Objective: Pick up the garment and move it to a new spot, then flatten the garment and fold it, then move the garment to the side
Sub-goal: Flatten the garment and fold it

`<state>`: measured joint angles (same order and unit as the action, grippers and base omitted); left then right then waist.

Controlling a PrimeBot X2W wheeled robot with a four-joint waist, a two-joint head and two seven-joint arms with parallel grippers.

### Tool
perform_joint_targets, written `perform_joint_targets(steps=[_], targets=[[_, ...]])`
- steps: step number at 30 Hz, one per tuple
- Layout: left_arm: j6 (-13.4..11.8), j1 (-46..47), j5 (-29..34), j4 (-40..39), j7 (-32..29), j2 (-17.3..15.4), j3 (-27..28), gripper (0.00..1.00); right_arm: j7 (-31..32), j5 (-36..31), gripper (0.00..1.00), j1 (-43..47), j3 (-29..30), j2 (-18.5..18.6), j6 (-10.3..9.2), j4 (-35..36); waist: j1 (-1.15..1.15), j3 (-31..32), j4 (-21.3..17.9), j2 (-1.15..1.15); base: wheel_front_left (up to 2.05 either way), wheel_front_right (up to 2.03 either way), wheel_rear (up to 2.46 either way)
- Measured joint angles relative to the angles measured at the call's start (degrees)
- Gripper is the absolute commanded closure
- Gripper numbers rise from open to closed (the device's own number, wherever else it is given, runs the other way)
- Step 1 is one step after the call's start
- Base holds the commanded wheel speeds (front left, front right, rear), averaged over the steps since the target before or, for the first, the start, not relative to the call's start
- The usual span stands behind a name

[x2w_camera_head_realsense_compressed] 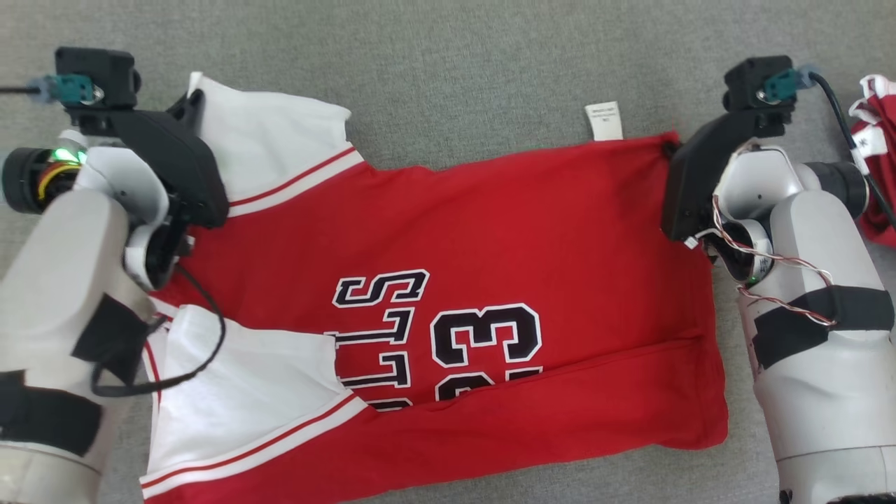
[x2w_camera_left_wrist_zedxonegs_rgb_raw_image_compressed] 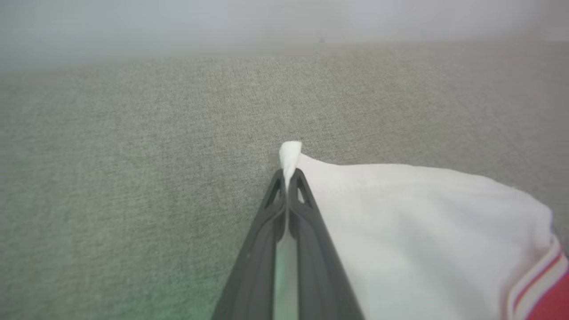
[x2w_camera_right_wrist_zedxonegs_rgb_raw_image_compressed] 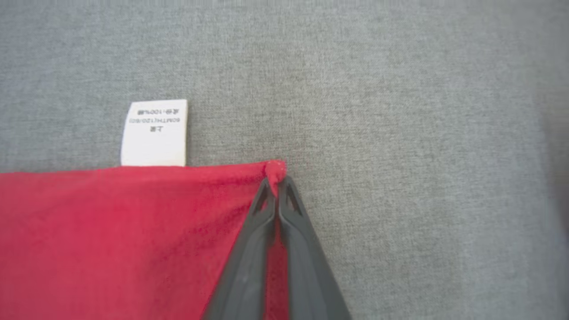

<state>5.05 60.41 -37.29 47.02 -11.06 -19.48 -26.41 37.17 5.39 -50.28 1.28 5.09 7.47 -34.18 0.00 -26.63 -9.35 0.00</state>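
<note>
A red jersey with white sleeves and black-and-white lettering lies spread sideways on the grey cloth surface, its near edge folded over the print. My left gripper is shut on the tip of the far white sleeve, which pokes out between the fingertips. My right gripper is shut on the far hem corner of the red jersey, pinched at the fingertips. A white care label sticks out from the hem just left of that corner.
A second red-and-white garment lies bunched at the right edge beside my right arm. The grey cloth surface stretches bare beyond the jersey's far edge. My pale forearms flank the jersey on both sides.
</note>
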Motion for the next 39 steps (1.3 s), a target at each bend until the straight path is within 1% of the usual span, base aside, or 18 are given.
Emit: perform_joint_targets(steps=[6, 7, 10, 12, 15, 20, 21, 22, 24, 27, 32, 35, 39], targets=[[-0.2, -3.2, 0.7, -0.9, 11.3, 2.7, 0.0, 1.00, -7.4, 0.9, 1.00, 2.2, 0.5, 0.3, 0.00, -0.8, 0.00, 2.6, 0.8, 0.00, 0.00, 0.00, 0.00], [-0.2, -3.2, 0.7, -0.9, 11.3, 2.7, 0.0, 1.00, -7.4, 0.9, 1.00, 2.2, 0.5, 0.3, 0.00, -0.8, 0.00, 2.6, 0.8, 0.00, 0.00, 0.00, 0.00], [-0.7, -4.9, 1.8, -1.4, 17.9, 3.7, 0.1, 1.00, -10.8, 2.4, 1.00, 3.9, -0.5, 0.4, 0.00, -0.6, 0.00, 4.1, 1.4, 0.00, 0.00, 0.00, 0.00], [-1.1, -6.8, 1.8, -1.6, 21.7, 4.8, 0.4, 1.00, -12.8, 2.9, 1.00, 5.6, -1.2, 1.1, 0.00, -0.4, 0.00, 5.3, 1.8, 0.00, 0.00, 0.00, 0.00], [-2.0, -9.8, 1.9, -2.8, 24.5, 6.5, 0.6, 1.00, -15.1, 4.4, 1.00, 8.2, -1.8, 2.5, 0.00, 0.4, 0.00, 7.2, 2.6, 0.00, 0.00, 0.00, 0.00], [-3.3, -16.4, 3.4, -8.1, 25.9, 7.0, 1.6, 1.00, -19.2, 4.6, 1.00, 13.4, -3.2, 4.5, 0.00, 2.8, -0.01, 10.4, 4.2, 0.00, 0.00, 0.00, 0.00], [-3.0, -18.0, 3.4, -9.9, 26.0, 7.2, 2.2, 1.00, -20.9, 4.6, 1.00, 14.4, -3.0, 4.7, 0.00, 3.6, 0.00, 11.0, 4.4, 0.00, 0.00, 0.00, 0.00], [-3.1, -21.4, 4.6, -14.3, 26.0, 7.3, 3.6, 1.00, -23.5, 4.2, 1.00, 16.7, -2.0, 4.9, 0.00, 4.7, -0.01, 12.3, 5.0, 0.00, 0.00, 0.00, 0.00], [-3.6, -25.2, 5.8, -18.8, 26.1, 7.3, 5.2, 1.00, -25.6, 3.5, 1.00, 19.6, -1.5, 4.8, 0.00, 5.7, -0.01, 13.5, 5.6, -0.01, 0.00, 0.00, 0.00], [-3.7, -31.2, 7.3, -23.6, 26.1, 7.8, 6.5, 1.00, -28.2, 1.9, 1.00, 23.5, -1.5, 4.8, 0.00, 7.3, -0.01, 15.1, 6.5, -0.01, 0.00, 0.00, 0.00], [-3.8, -38.0, 8.6, -27.6, 26.1, 8.6, 7.7, 1.00, -28.9, 0.3, 1.00, 28.6, -1.9, 5.5, 0.00, 8.6, -0.01, 17.2, 8.1, -0.01, 0.00, 0.00, 0.00], [-3.7, -41.7, 9.0, -28.7, 26.1, 8.8, 7.6, 1.00, -28.2, -0.2, 1.00, 31.0, -4.0, 6.5, 0.00, 10.1, -0.02, 18.4, 8.7, -0.01, 0.00, 0.00, 0.00], [-3.8, -45.9, 9.1, -29.6, 26.1, 8.7, 7.3, 1.00, -26.3, -0.1, 1.00, 34.1, -5.4, 8.5, 0.00, 11.4, -0.02, 19.6, 9.4, -0.01, 0.00, 0.00, 0.00]])
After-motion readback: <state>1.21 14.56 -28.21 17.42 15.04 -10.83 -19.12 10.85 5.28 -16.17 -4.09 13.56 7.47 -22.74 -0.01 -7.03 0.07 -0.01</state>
